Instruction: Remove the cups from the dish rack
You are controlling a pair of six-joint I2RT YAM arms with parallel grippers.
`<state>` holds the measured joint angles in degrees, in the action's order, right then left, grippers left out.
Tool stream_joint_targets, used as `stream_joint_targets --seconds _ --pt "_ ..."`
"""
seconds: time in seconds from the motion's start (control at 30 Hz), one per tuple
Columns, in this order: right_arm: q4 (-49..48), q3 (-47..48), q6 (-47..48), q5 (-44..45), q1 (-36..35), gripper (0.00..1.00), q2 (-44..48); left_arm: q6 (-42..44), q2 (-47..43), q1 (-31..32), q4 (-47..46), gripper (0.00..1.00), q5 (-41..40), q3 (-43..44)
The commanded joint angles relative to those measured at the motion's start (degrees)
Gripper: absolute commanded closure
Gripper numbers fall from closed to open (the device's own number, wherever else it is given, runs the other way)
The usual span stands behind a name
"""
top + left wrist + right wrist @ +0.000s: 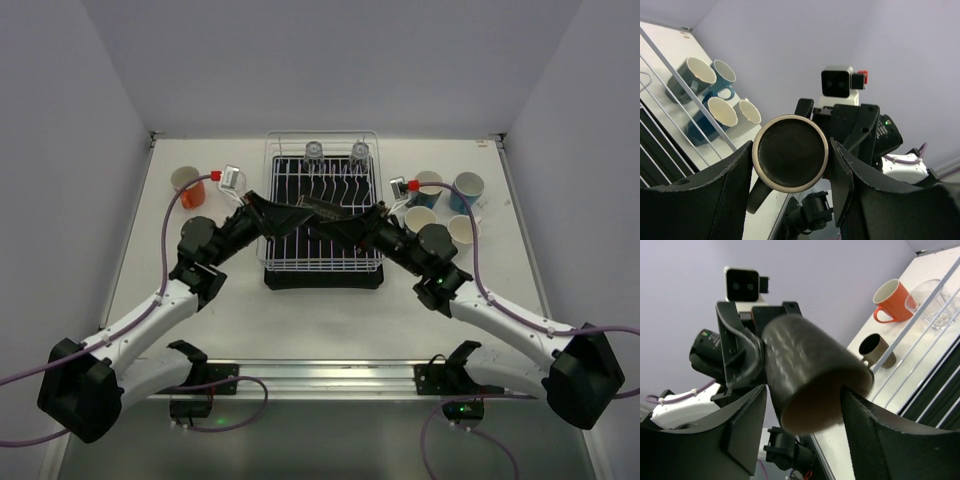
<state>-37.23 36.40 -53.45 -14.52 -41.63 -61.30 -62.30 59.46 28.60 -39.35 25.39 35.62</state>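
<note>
— Pale walls on three sides and a white bench. The dish rack sits mid-bench, pushed toward the far edge.

— And both arms reach in over it?

— Yes, they meet above the middle of the rack with a black cup between them, on its side in the air. The left gripper has its jaws closed on the base end. The right gripper has its jaws either side of the open mouth end, but I cannot tell whether they press on it.

— Where are the other cups?

— Four mugs are grouped by the far right corner. An orange mug and a small brown cup stand toward the far left corner. Two glass tumblers are in the rack at its far end.

— How would you say the black one handles?

— It looks like stoneware to me: rigid and fairly weighty for its size. The skin is matte, so it shouldn't slide much in the jaws, though it would chip if dropped on the wire. I'd pinch across the wall, as here. The handle juts out low on one side and looks too small to trust.

— And the tumblers?

— Slick and brittle, I'd guess. Grip across the body, gently.
</note>
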Motion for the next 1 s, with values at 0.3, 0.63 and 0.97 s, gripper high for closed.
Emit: stream_joint_targets --seconds 0.3,0.63,0.97 --pt "-17.2 0.5 -2.5 -1.2 -0.3 0.98 -4.7 -1.2 -4.4 1.6 -6.3 0.53 0.8 -3.3" --pt "33.3 6.1 15.5 8.5 -0.3 1.0 12.2 23.2 -14.5 1.5 30.7 0.04 -10.7 9.4" --pt "86.8 20.3 23.3 32.7 3.9 1.0 15.9 46.9 -19.3 1.5 59.7 0.0 -20.0 16.4"
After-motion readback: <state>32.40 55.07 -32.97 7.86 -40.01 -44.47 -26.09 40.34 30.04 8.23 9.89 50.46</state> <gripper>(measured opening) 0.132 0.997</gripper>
